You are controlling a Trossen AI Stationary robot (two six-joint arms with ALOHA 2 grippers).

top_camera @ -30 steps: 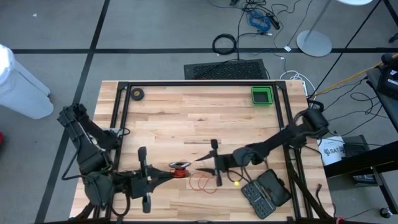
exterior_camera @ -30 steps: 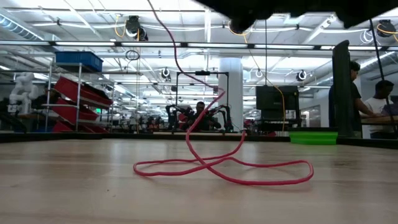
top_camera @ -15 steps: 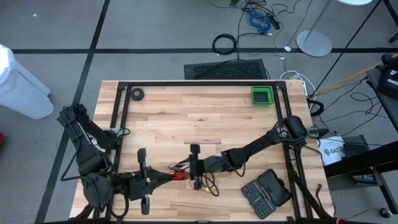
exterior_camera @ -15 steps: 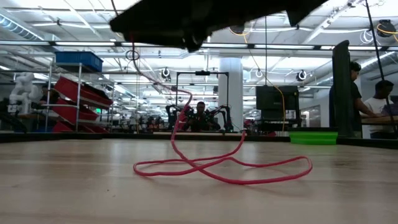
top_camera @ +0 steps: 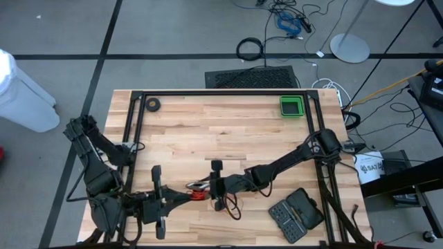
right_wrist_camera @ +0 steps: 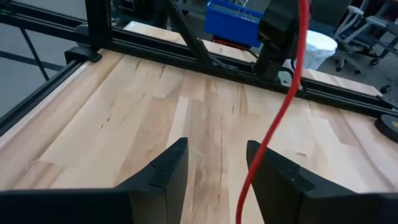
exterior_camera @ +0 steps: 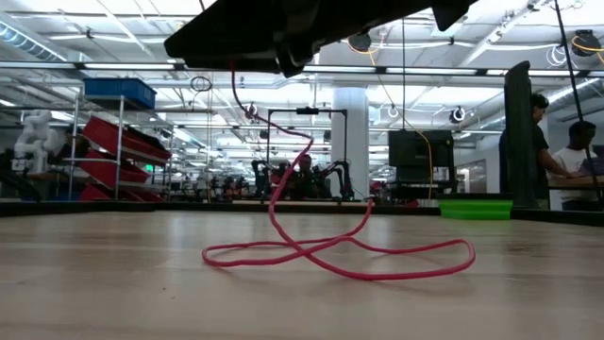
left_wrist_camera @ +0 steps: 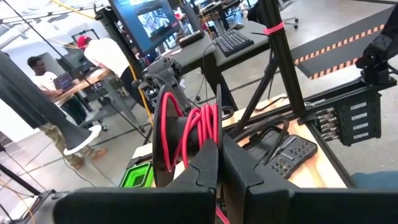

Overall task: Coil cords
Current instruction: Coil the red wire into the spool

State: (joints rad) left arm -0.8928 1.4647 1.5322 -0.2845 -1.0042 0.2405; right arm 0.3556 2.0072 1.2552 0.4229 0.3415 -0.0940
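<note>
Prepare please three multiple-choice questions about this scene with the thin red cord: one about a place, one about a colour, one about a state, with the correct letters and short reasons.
1. Where on the wooden table does the small green tray stand?
A. Far right corner
B. Near left corner
C. Centre

2. What colour is the thin cord that loops on the table?
A. Blue
B. Red
C. Yellow

3. How do the fingers of the right gripper stand?
A. Shut on the tray
B. Apart, with the cord hanging beside them
C. Shut on the cord

Answers:
1. A: the high view shows the tray at the far edge, on the right arm's side.
2. B: the low view shows red loops lying on the wood.
3. B: the right wrist view shows a gap between the two dark fingers, and the cord passes by one finger, not clamped.
</note>
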